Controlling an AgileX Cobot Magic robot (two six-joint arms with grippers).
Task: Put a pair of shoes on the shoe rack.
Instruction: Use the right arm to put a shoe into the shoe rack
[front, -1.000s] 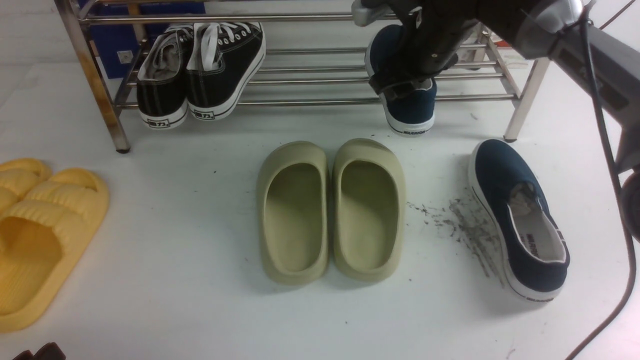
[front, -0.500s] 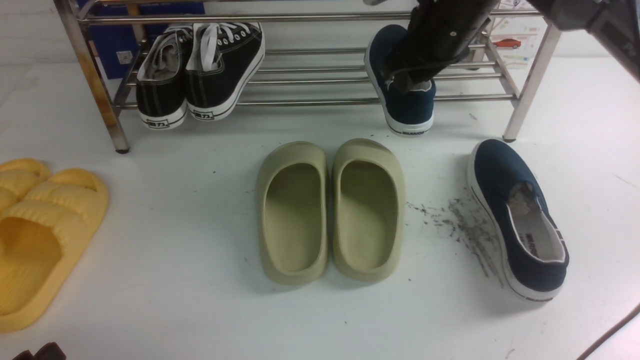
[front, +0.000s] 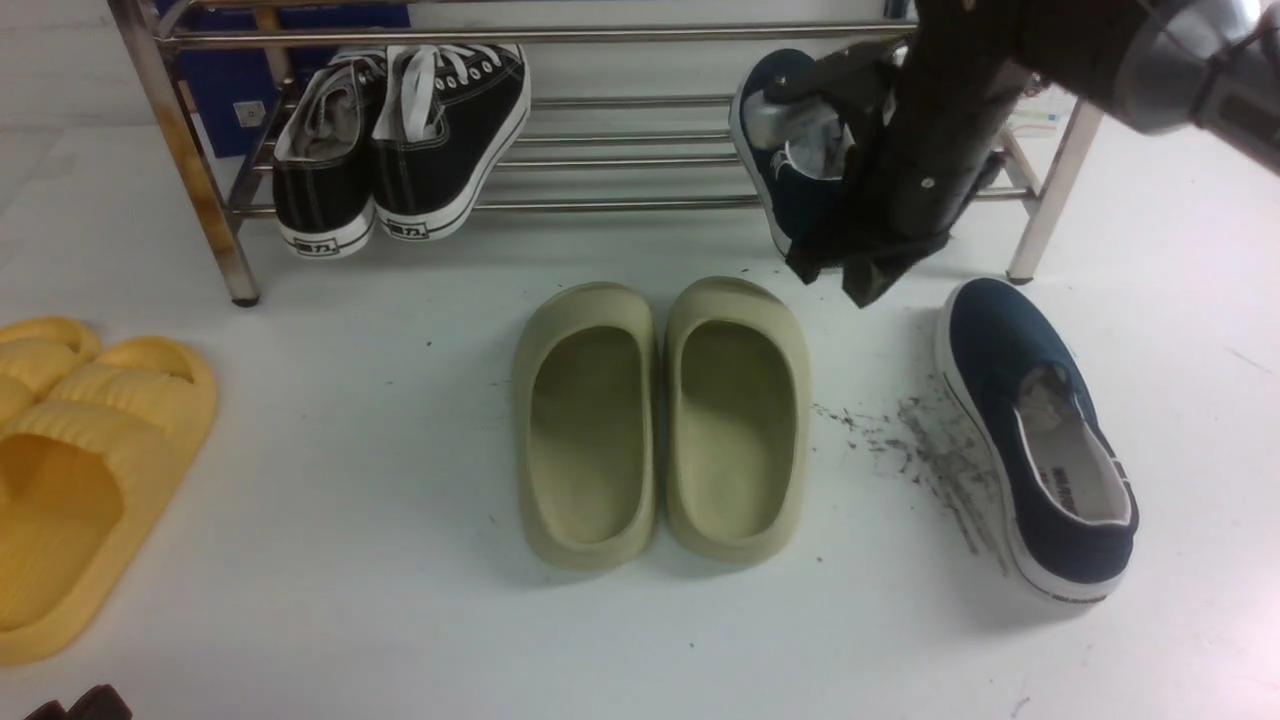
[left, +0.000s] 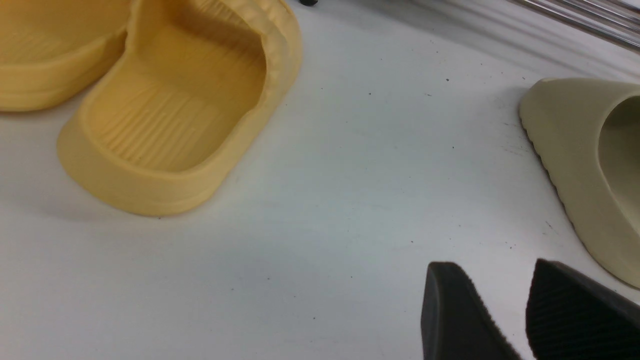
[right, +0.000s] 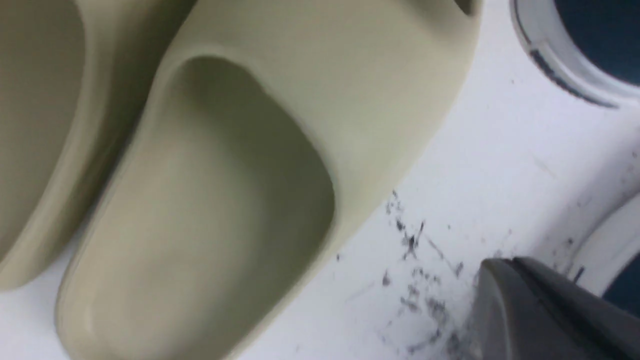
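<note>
2 olive slides (front: 590, 430) beside the unracked navy shoe (front: 1000, 350); black sneakers (front: 440, 150) on rack (front: 620, 205).

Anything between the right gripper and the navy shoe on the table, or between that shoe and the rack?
Nothing visible. Bare table separates the right gripper from the navy shoe; the shoe rack beyond has free tubes.

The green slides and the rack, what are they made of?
Green slides: probably moulded foam or soft rubber, going by the matte, seamless surface and thick rounded walls.
Rack: metal, likely chromed or stainless steel tubes. They are shiny with bright reflections, and one leg has rust-like stains.
</note>
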